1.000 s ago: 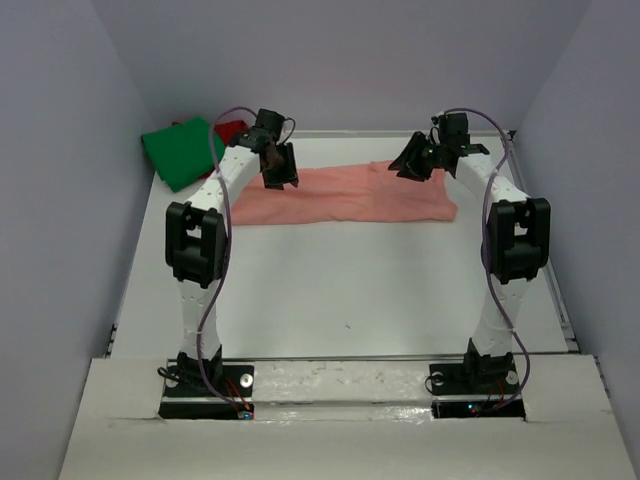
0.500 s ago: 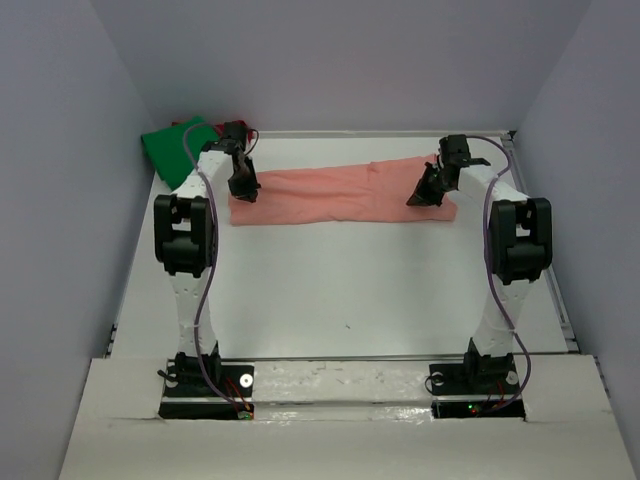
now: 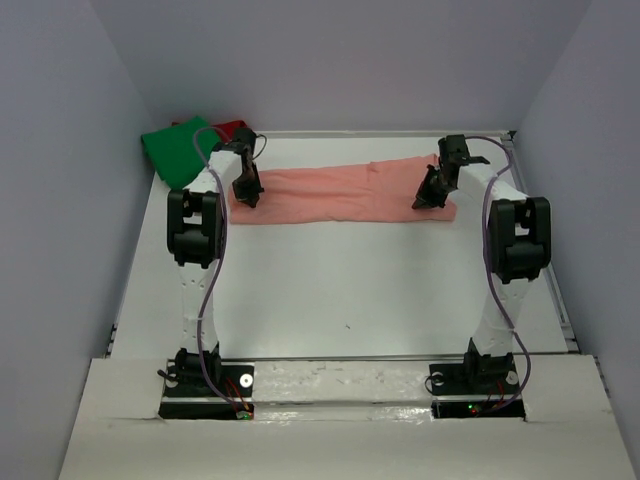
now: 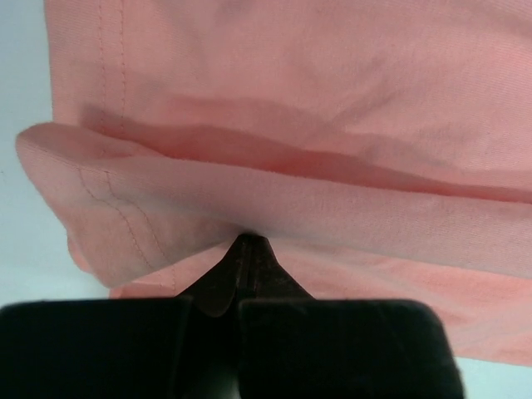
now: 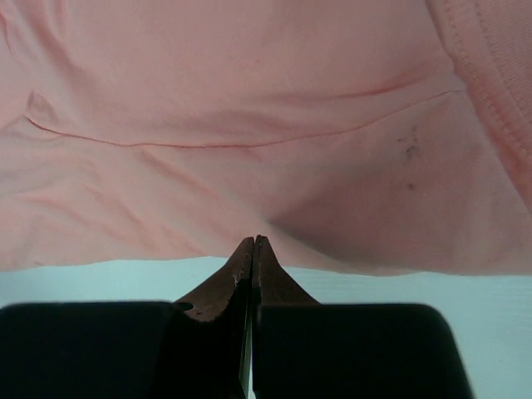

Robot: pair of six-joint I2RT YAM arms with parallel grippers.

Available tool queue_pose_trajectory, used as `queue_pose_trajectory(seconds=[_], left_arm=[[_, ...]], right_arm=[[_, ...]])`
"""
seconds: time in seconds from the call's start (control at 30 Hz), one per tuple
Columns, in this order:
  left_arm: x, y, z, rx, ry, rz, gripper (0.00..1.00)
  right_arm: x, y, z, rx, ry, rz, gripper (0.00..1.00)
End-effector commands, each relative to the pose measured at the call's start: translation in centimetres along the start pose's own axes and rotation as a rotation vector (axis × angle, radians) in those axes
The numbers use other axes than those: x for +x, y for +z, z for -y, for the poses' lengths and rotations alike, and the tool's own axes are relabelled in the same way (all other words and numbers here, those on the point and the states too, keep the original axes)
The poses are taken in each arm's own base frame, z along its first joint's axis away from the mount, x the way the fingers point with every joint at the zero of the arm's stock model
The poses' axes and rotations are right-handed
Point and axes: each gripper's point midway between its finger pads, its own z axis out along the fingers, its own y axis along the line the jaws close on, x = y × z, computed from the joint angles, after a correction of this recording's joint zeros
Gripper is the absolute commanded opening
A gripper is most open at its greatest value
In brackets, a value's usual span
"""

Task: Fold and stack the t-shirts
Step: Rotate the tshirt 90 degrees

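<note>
Top external view shows both arms reaching from their bases across the white table (image 3: 350, 300) to the salmon-pink t-shirt (image 3: 340, 195), which lies flat as a long strip. The left gripper (image 3: 247, 190) is at the near edge of the pink shirt's left end. The right gripper (image 3: 432, 192) is at the near edge of its right end. A second ago both were up above the shirt with their fingers apart, and the left one was further in from the end. Now both have come down and their fingers are pressed together. The wrist views show the left tips nipping a bit of pink cloth, with a small fold pushed up there, and the right tips shut above the cloth, empty. So I think the shirt is caught at the left end only and not yet ready to be lifted for a fold. Past the pink shirt's left end, in the far corner, sits the bright green t-shirt (image 3: 175, 150). The dark red t-shirt (image 3: 232, 128) peeks out behind it.
</note>
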Motion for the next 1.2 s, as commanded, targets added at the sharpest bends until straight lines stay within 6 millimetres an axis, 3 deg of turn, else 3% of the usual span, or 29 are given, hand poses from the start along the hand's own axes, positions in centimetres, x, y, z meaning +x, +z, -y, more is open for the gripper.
queue_pose_trajectory(seconds=[0.0, 0.27, 0.57, 0.7, 0.87, 1.03, 1.17], left_arm=[[1.9, 1.1, -2.0, -0.094, -0.004, -0.060, 0.00], [4.5, 0.9, -3.0, -0.126, -0.010, -0.109, 0.00], [7.0, -0.4, -2.3, -0.140, 0.018, -0.136, 0.00], [9.8, -0.9, -1.1, -0.135, 0.046, -0.168, 0.00], [13.1, -1.9, 1.4, -0.100, 0.080, -0.209, 0.00], [18.2, -4.2, 5.1, -0.045, 0.156, -0.261, 0.00], [22.9, -6.0, 6.1, -0.038, 0.198, -0.323, 0.00]], right_arm=[[-2.0, 0.1, 0.2, 0.039, -0.022, 0.046, 0.00], [-4.5, 1.7, -0.4, 0.062, -0.024, 0.067, 0.00], [-5.4, 4.6, -0.3, 0.074, -0.010, 0.041, 0.00], [-6.2, 5.7, -0.3, 0.061, 0.002, 0.038, 0.00], [-7.7, 6.5, -2.2, -0.009, 0.011, 0.047, 0.00], [-8.4, 8.6, -4.2, -0.118, 0.034, 0.037, 0.00], [-9.1, 9.8, -5.2, -0.176, 0.048, 0.041, 0.01]])
